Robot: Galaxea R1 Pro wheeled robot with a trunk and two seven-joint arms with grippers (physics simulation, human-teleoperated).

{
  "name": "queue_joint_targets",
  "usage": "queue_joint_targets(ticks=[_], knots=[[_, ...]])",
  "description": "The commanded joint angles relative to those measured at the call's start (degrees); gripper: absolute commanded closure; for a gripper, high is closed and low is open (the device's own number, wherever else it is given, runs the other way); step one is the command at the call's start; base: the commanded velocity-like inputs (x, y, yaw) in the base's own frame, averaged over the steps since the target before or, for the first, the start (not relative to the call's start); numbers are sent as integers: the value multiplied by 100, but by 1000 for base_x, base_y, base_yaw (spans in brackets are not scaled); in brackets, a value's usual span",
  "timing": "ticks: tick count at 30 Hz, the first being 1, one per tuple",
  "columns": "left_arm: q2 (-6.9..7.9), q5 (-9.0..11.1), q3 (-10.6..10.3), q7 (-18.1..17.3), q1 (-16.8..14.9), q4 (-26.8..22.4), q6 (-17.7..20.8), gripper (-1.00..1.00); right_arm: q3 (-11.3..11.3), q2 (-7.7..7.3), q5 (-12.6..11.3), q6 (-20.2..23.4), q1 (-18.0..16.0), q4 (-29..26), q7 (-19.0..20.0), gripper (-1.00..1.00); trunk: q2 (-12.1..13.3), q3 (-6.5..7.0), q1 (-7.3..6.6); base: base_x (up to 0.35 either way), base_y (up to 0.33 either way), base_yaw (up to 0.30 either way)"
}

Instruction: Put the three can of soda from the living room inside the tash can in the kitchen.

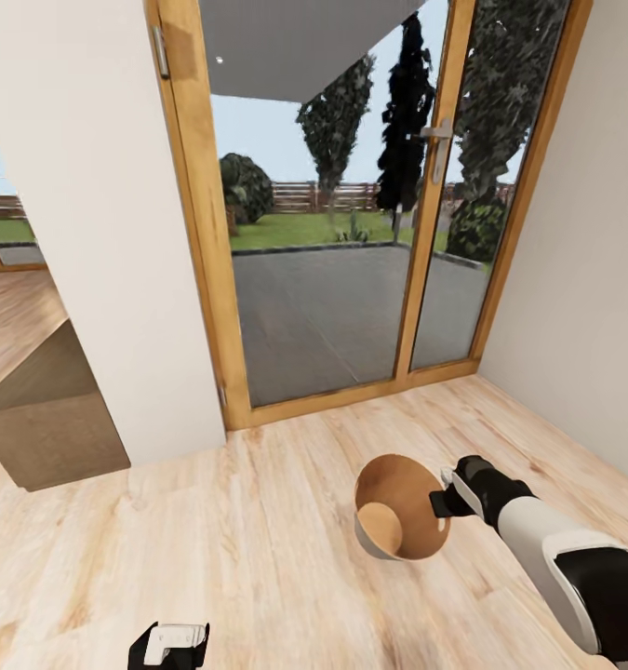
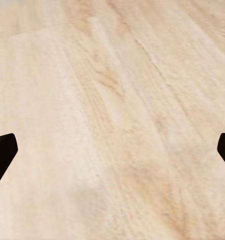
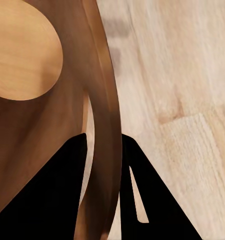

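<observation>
On the wood-plank floor point(image 1: 258, 521) before the glass patio door point(image 1: 351, 233), the right gripper point(image 1: 447, 501) pinches the rim of the tash can point(image 1: 399, 507), one finger on each side of its wall, while the left gripper point(image 2: 112, 155) hangs spread wide, holding nothing.

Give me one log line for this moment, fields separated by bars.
right gripper: shut on bin rim | left gripper: open, over floor | bin: no cans seen inside

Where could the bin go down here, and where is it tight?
Bare wood floor spreads between the glass door and the left gripper. It is tight only at the trash can, its rim pinched by the right gripper.
</observation>
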Motion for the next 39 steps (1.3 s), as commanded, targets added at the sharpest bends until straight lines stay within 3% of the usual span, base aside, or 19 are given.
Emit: queue_joint_targets(ticks=[1, 6, 12, 16, 27, 39], knots=[[0, 0, 2, -4, 0, 1, 4, -100, -41, -1, -52, -36, 36, -8, 41, 100, 1, 23, -3, 0, 0, 0], [0, 6, 3, -15, -6, 1, 72, -100, -38, -11, -47, -129, 122, -21, 42, 100, 8, 134, -16, 0, 0, 0], [0, 8, 3, -21, -21, 6, 146, -100, -36, -22, -14, -688, 362, -24, 38, 100, 16, 267, -31, 0, 0, 0], [3, 13, 3, -84, -25, 9, 223, -100, -37, -33, -4, -829, 489, -28, 41, 100, 177, 339, -119, 0, 0, 0], [9, 17, 3, -179, -26, 9, 338, -100, -41, -72, -1, -1774, 993, -24, 42, 100, 618, 536, -360, 0, 0, 0], [31, 10, 3, -185, -43, 75, 402, -100, -30, -84, 7, -2257, 1300, -18, 44, 100, 1099, 752, -624, 0, 0, 0]])
